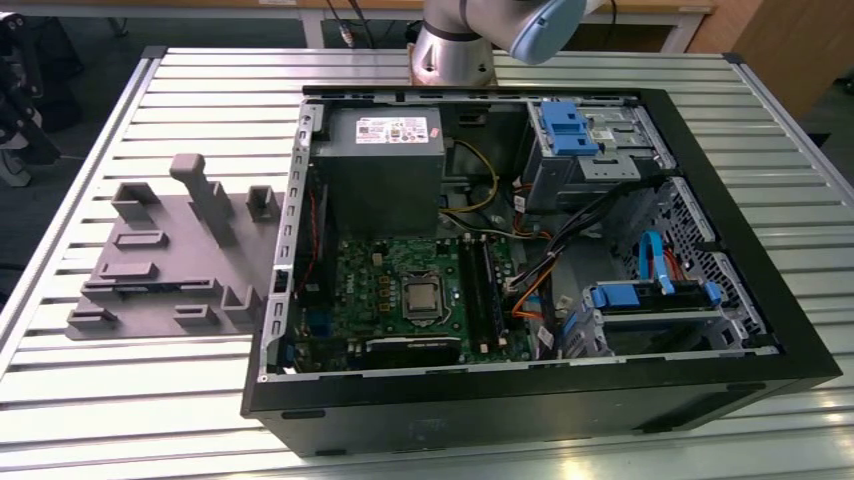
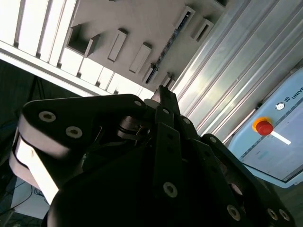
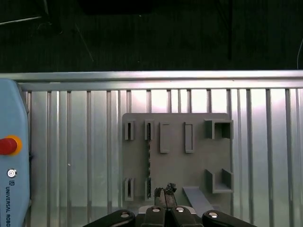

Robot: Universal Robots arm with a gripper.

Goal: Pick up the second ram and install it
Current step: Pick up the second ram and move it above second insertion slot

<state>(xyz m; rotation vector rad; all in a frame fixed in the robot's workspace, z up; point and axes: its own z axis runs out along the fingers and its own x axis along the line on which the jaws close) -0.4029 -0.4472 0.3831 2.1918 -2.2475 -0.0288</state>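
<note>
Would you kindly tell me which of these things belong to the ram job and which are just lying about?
For the job: second ram, on edge in the grey fixture; claw over that fixture; memory slots in the open case.

Just lying about: power supply; blue drive caddy; red stop button.

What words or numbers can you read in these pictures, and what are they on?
White sticker on the grey power supply box: print too small to read.
Blue-grey control box, by its red button: a line of letters cut off at the edge, not readable whole.
No other text can be read.
</note>
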